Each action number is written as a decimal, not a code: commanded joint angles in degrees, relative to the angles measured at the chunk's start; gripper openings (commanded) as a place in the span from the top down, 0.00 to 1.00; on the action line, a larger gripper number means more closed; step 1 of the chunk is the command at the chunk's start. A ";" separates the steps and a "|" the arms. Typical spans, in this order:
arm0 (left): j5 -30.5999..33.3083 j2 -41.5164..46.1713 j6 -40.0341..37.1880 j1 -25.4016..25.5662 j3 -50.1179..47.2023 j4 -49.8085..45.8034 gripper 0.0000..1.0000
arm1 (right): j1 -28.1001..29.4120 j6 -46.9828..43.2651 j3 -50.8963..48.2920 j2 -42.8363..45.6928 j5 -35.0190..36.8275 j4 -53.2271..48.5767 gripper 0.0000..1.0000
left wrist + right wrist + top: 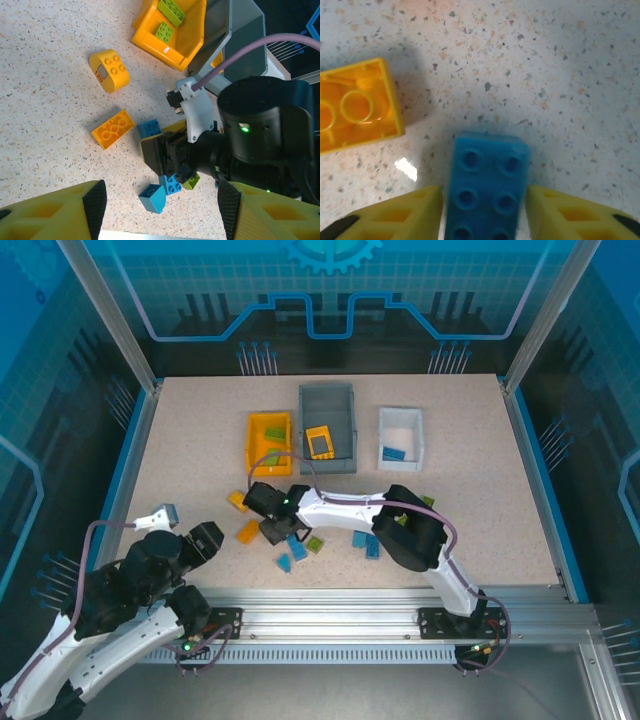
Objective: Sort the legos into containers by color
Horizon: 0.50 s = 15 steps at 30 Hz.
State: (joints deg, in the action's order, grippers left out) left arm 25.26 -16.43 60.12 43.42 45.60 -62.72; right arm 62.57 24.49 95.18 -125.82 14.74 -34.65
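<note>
The right gripper [485,202] is closing on a blue brick [487,165] between its fingers, and the brick is lying on the table [545,60] (the right wrist camera is showing this closely). In the left wrist view, the left gripper [161,202] is standing wide and holding nothing, and green bricks [164,31] are lying in the yellow bin [192,35].

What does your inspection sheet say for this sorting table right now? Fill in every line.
Surface: speckled table, no spills seen.
Job's things: green bricks in yellow bin; orange frame in grey bin; blue brick in white bin; loose bricks mid-table.
Clutter: nothing seen.
Grippers: left gripper open; right gripper straddles loose blue brick, contact unclear.
Cables: purple cable along right arm.
Surroundings: metal frame, blue panels.
</note>
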 commanded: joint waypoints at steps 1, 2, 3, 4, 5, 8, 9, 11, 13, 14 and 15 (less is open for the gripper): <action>-0.07 0.02 0.02 0.26 1.05 0.92 0.36 | -0.18 -1.13 2.73 -1.53 0.20 -3.16 0.62; -0.72 -0.39 -0.44 0.27 0.76 1.89 0.35 | -0.38 -0.91 2.57 -1.25 0.33 -2.85 0.65; -1.30 -0.89 -0.89 0.27 0.56 2.81 0.35 | -0.51 -0.77 2.18 -0.76 0.33 -2.47 0.68; -1.94 -1.49 -1.25 0.27 0.35 3.71 0.35 | -0.64 -0.72 1.86 -0.16 0.31 -2.07 0.70; -2.70 -2.11 -1.72 0.27 0.13 4.97 0.34 | -0.77 -0.58 1.42 0.67 0.67 -1.83 0.72; -5.20 -4.58 -3.15 0.27 -0.65 9.54 0.34 | -1.53 -0.16 -1.26 5.09 2.89 -0.99 0.76; -6.26 -5.75 -3.72 0.26 -0.94 11.77 0.34 | -2.00 0.13 -2.67 7.67 3.97 -0.48 0.77; -8.56 -8.90 -4.99 0.28 -1.08 16.04 0.33 | -3.46 0.74 -5.94 13.45 6.30 -0.08 0.77; -11.49 -13.21 -6.06 0.28 -0.97 21.23 0.33 | -5.83 1.52 -10.23 20.45 9.00 0.26 0.78; -13.09 -15.84 -6.52 0.30 -0.72 24.47 0.34 | -7.75 2.07 -12.86 24.41 9.86 0.46 0.78; -14.49 -18.47 -6.85 0.31 -0.45 27.13 0.34 | -10.41 2.76 -15.64 28.08 10.21 0.68 0.77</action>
State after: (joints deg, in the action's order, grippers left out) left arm 16.58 -29.67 56.34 43.42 45.21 -46.68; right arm 57.36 25.08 83.50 -107.85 19.99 -34.39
